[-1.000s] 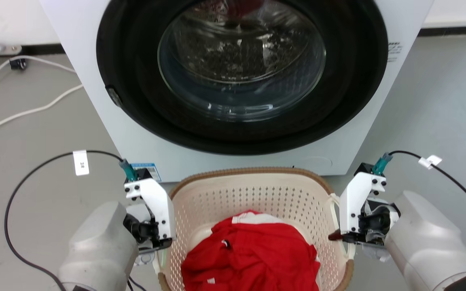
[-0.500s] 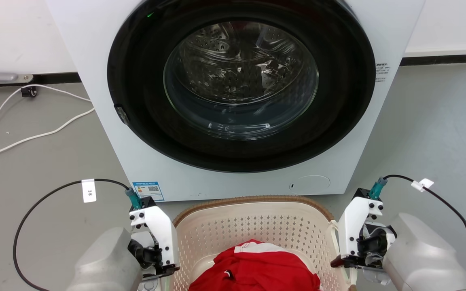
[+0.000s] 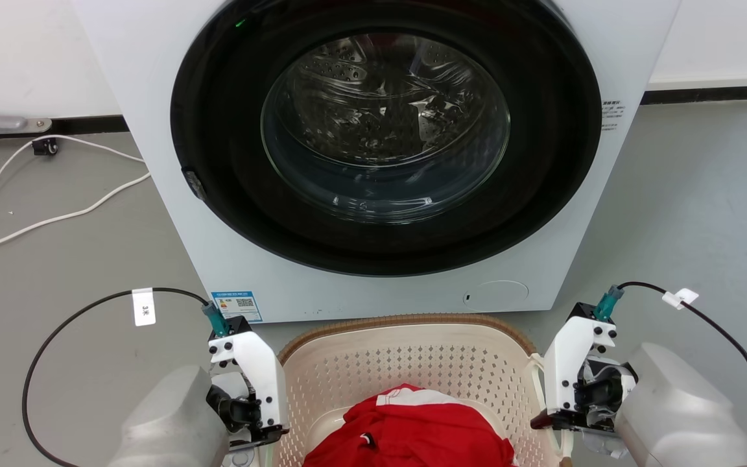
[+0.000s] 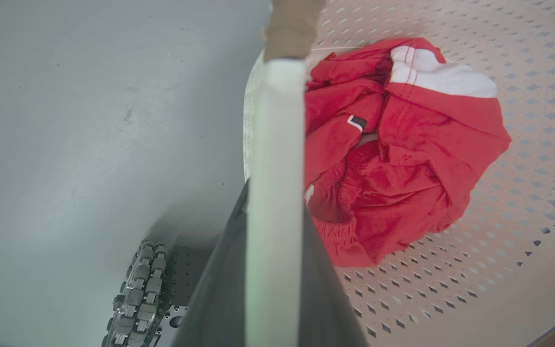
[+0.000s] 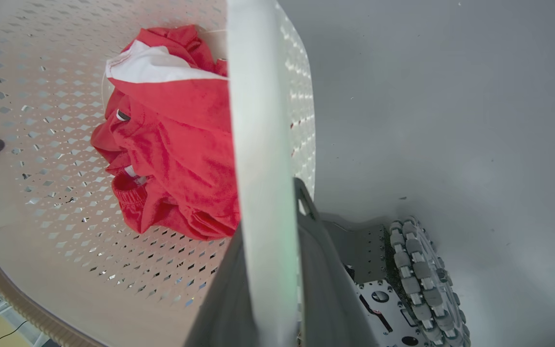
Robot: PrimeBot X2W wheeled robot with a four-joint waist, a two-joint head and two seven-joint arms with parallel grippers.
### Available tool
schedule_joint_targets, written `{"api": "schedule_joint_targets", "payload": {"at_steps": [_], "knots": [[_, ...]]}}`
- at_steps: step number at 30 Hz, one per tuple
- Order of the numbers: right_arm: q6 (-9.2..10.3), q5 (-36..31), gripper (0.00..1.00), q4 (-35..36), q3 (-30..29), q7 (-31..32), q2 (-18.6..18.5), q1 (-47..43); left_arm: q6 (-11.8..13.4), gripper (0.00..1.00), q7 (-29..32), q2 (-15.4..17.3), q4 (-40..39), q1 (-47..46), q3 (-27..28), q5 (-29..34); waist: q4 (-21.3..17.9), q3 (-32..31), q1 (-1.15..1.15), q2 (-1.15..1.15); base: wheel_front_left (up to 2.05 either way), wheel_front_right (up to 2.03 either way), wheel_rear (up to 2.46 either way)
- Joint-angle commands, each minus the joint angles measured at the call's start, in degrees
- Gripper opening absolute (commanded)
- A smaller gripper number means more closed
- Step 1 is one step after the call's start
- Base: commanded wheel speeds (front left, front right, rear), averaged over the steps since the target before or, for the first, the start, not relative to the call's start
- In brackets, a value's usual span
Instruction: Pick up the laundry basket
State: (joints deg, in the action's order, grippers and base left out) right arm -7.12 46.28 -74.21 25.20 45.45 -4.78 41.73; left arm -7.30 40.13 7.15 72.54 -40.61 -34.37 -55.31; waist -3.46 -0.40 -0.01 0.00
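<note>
Presently catalogued: one laundry basket (image 3: pixel 412 363), cream plastic, with perforated walls, a brown woven-look rim (image 3: pixel 406 320) and white side handles.

Position: just in front of the washer (image 3: pixel 373 292), below its round door (image 3: pixel 386 123), near the front panel without clearly touching it. Whether its base is off the floor cannot be told.

Contents: one crumpled red garment (image 4: pixel 403 168) with a white panel, heaped at the bottom.

Handling, by judgement:
- Light; a single soft garment adds little weight.
- The walls likely flex somewhat, being thin and pierced throughout; the rim looks the stiffer part.
- Smooth plastic may slip in a loose pinch.
- Not fragile.
- The load could slide if the basket tips, so both sides should rise evenly.

Points of hold: the two handles, one on each side.
- Left gripper (image 4: pixel 275 212): dark fingers closed narrowly on the left handle (image 4: pixel 275 135), the white strip running between them.
- Right gripper (image 5: pixel 268 231): likewise clamped on the right handle (image 5: pixel 253 106).
- Taking the perforated wall or the rim alone would be a poorer choice.

Surface: smooth grey floor (image 3: pixel 685 194), level and lightly marked, extending to both sides of the washer.

Room:
- White wall (image 3: pixel 711 39) with dark skirting (image 3: pixel 704 96) behind the washer.
- White cable (image 3: pixel 56 217) lying loose on the floor beside the washer, on the robot's left.
- Black lead (image 3: pixel 75 318) looping from the left wrist, in front of the washer.
- Roller wheel (image 5: pixel 422 279) of the robot's base on the floor, by judgement farther from the washer than the basket.
</note>
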Motion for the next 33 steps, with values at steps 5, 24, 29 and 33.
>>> {"api": "schedule_joint_targets", "payload": {"at_steps": [5,24,29,33], "knots": [[-0.66,-0.3,0.0,0.7,-1.1,0.4,2.0,-0.3,-0.3,0.0,-0.5,-1.6,-0.5,0.8,-0.1,-0.9,-0.2,0.0,0.01,0.0,0.0,0.0,0.0],[-0.66,-3.5,0.0,0.6,-4.1,1.8,2.2,-1.0,-0.2,0.0,-1.8,-1.1,0.3,0.5,-0.5,-1.3,-0.7,0.0,0.01,0.0,0.0,0.0,0.0],[-0.66,-4.2,0.0,0.6,-5.2,2.5,2.3,-1.4,-0.2,0.0,-2.3,-1.2,0.4,0.6,-0.5,-1.4,-0.7,0.0,0.01,0.0,0.0,0.0,0.0],[-0.66,-4.7,0.0,0.6,-6.2,2.9,2.4,-1.6,-0.2,0.0,-2.7,-1.2,0.5,0.6,-0.6,-1.4,-0.8,-0.1,0.01,0.0,0.0,0.0,0.0]]}}
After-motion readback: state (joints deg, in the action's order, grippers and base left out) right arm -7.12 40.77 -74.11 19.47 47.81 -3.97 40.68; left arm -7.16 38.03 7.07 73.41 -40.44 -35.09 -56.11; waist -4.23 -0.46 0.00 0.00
